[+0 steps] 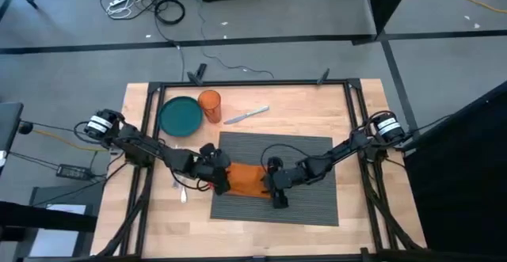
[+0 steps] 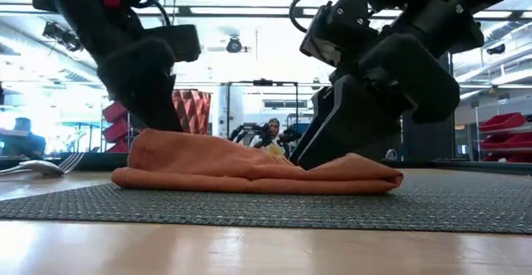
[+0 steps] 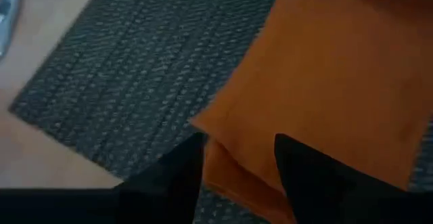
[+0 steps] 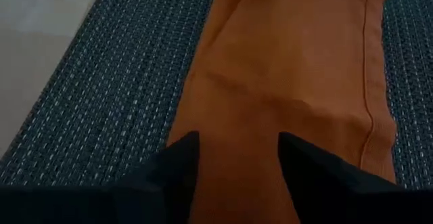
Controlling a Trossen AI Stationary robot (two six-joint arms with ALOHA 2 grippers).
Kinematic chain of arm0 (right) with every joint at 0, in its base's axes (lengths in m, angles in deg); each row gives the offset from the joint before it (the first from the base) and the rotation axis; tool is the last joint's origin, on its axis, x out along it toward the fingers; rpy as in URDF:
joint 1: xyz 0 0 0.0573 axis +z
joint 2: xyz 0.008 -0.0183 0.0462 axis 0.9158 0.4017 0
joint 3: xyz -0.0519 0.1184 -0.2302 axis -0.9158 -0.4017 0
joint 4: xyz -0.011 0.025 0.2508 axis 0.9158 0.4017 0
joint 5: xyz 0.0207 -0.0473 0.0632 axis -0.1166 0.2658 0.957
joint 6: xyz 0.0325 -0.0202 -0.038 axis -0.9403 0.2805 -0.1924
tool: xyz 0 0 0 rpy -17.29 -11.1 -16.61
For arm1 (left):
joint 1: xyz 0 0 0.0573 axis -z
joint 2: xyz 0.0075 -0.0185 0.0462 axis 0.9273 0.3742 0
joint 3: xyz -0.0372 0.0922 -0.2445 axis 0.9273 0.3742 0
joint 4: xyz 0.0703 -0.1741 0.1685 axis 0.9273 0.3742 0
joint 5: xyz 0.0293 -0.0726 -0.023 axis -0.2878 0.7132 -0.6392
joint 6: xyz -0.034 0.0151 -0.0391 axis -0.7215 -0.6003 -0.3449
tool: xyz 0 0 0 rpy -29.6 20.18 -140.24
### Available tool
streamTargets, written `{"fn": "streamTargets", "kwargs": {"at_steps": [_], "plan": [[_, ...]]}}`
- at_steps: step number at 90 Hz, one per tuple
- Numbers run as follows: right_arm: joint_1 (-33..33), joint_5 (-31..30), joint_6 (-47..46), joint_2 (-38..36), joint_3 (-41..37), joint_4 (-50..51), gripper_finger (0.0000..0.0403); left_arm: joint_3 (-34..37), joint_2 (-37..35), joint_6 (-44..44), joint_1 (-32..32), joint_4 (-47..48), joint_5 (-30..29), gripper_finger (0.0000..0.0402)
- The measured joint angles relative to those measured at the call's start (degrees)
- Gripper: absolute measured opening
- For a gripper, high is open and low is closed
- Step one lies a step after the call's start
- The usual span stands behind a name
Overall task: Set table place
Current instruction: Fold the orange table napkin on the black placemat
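— Placemat [image 1: 301, 175] lies flat on the near middle of the table [image 1: 317, 108], with an orange napkin [image 1: 247, 180] folded on its left part.
— And the grippers?
— Left gripper [image 1: 220, 176] and right gripper [image 1: 273, 184] are both down on the napkin, fingers [image 4: 177, 166] parted around its cloth.
— Anything else?
— Teal plate [image 1: 181, 115], orange cup [image 1: 210, 104] and knife [image 1: 246, 115] sit at the far side; a fork [image 2: 37, 167] lies left of the mat.
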Motion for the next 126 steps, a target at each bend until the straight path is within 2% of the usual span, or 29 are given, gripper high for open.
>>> {"fn": "streamTargets", "kwargs": {"at_steps": [14, 32, 61, 89, 95, 108, 117, 126], "plan": [[0.0, 0.0, 0.1, 0.0, 0.0, 0.2, 0.0174, -5.0, -0.2, -1.6, 0.5, 5.3, 1.8, 0.0166], [0.0, 0.0, 0.1, 0.0, 0.0, 1.3, 0.0173, -7.3, -0.3, -11.9, 3.3, 14.4, 3.5, 0.0166], [0.0, 0.0, 0.1, 0.0, 0.0, 1.4, 0.0173, -5.6, -0.3, -14.1, 8.8, 13.1, 5.7, 0.0166], [0.0, 0.0, 0.1, 0.0, 0.0, 1.4, 0.0171, 3.0, -0.1, -6.4, 9.2, -2.4, 0.4, 0.0166], [0.0, 0.0, 0.1, 0.0, 0.0, 1.4, 0.0170, 4.7, -0.1, -4.7, 9.2, -5.1, 0.3, 0.0166], [0.0, 0.0, 0.1, 0.0, 0.0, 1.4, 0.0170, 7.7, -0.1, 1.0, 9.2, -17.8, 2.1, 0.0160], [0.0, 0.0, 0.1, 0.1, 0.0, 1.4, 0.0170, 8.6, -0.1, 1.0, 9.2, -18.0, 2.4, 0.0138], [0.0, 0.0, 0.1, 0.1, 0.0, 1.4, 0.0169, 8.5, -0.1, 0.9, 9.2, -18.3, 2.3, 0.0089]]}}
